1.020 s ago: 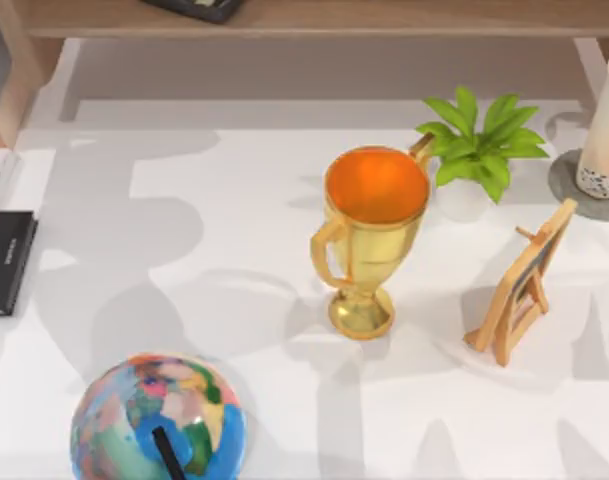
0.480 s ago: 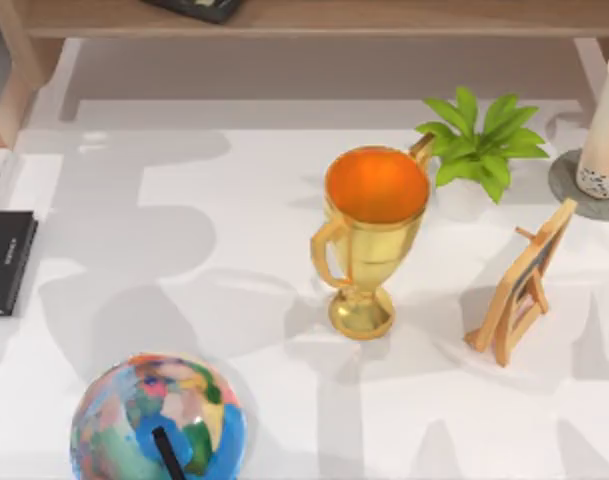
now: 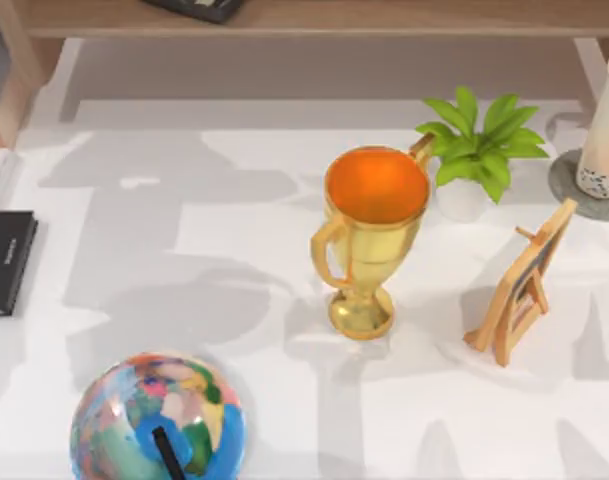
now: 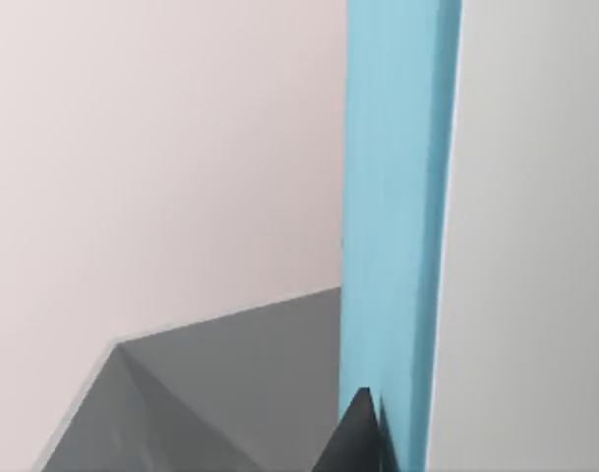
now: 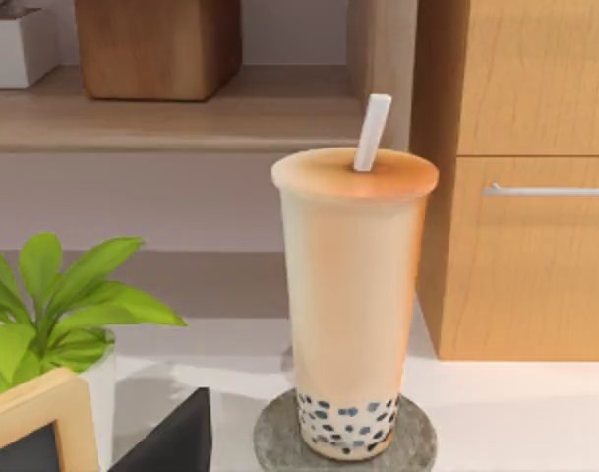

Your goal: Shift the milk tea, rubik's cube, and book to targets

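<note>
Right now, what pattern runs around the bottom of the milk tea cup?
Dark round pearls speckle the lower part of the cream milk tea, clearest in the right wrist view.

A tall cream-white milk tea cup with dark pearls around its lower part and a white straw through its flat lid stands upright on a flat round speckled grey disc. Beside it is a green leafy plant in a small white pot, with the corner of a pale wooden frame in front. Behind stand a wooden shelf and a wooden drawer cabinet with a metal handle.
</note>
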Tool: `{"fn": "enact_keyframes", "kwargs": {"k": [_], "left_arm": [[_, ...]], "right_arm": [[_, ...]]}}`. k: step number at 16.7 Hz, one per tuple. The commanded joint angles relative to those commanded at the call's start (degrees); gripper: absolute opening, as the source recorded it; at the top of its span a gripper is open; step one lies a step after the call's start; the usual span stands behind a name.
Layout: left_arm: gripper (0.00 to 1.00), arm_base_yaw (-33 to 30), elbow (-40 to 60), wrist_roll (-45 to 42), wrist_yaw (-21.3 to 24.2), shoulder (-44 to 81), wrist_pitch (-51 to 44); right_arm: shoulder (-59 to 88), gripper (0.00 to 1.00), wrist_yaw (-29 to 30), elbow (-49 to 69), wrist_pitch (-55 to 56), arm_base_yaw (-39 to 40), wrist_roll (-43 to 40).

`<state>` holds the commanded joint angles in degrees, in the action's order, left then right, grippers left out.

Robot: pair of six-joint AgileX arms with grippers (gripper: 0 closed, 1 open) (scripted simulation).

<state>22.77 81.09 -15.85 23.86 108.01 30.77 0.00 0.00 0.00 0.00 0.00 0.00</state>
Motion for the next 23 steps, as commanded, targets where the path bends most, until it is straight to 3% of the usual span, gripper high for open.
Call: {"fn": "enact_keyframes", "kwargs": {"k": [11, 17, 23], "left_arm": [[0.00, 7.90, -28.12, -60.19, 2.50, -19.21, 4.39], [0.00, 8.83, -48.25, -80.29, 2.85, -19.79, 7.61], [0.00, 6.78, -60.31, -90.51, 3.03, -13.58, 9.92]], "right_arm": [[0.00, 1.00, 0.00, 0.00, 0.00, 0.00, 0.00], [0.00, 1.00, 0.00, 0.00, 0.00, 0.00, 0.00], [0.00, 1.00, 0.00, 0.00, 0.00, 0.00, 0.00]]}}
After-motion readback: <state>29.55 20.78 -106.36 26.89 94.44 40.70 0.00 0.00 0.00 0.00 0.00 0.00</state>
